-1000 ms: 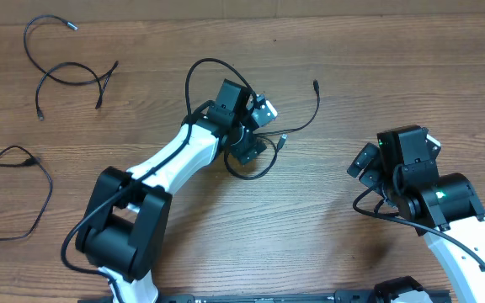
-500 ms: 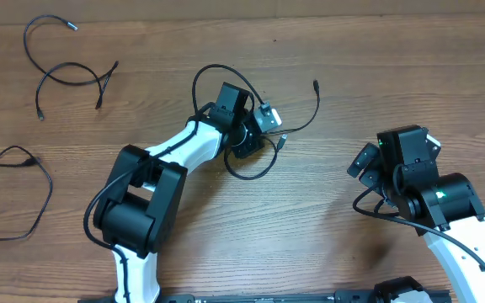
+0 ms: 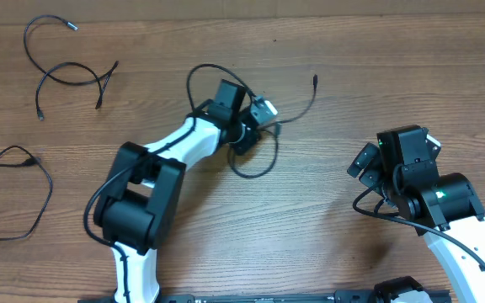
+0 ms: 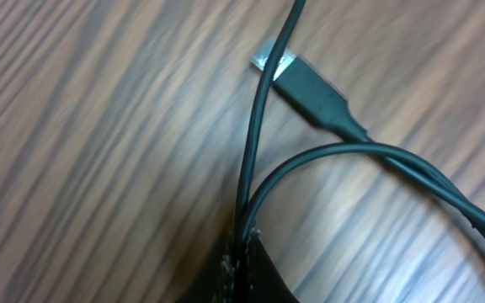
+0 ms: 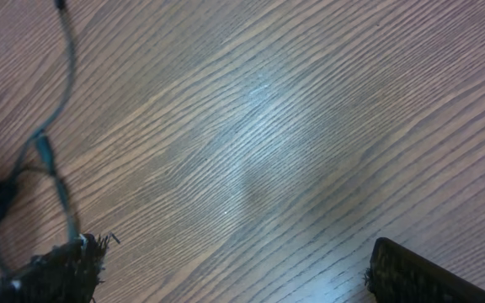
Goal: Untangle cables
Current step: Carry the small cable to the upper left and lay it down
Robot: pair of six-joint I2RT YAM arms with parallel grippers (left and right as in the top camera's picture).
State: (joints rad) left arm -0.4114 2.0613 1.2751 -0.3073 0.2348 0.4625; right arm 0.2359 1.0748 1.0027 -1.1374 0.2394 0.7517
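In the middle of the table lies a tangle of thin black cables (image 3: 259, 164), with one free plug end (image 3: 315, 81) reaching to the back right. My left gripper (image 3: 247, 135) sits on the tangle's upper part. In the left wrist view its jaws (image 4: 244, 252) are shut on two cable strands (image 4: 255, 168), and a metal-tipped plug (image 4: 306, 84) lies just beyond on the wood. My right gripper (image 3: 367, 160) hovers to the right, apart from the tangle. Its fingers stand wide open (image 5: 234, 273) over bare wood, and a blurred cable (image 5: 61, 59) shows at that view's left edge.
Two more thin cables lie at the far left back (image 3: 66, 76), and another loops near the left edge (image 3: 25, 177). A cardboard strip (image 3: 242, 7) runs along the table's far edge. Thicker arm cables hang by the right arm's base (image 3: 373, 206).
My left gripper has closed from wide open onto the cable strands and moved down close to the table. The right arm has not moved.
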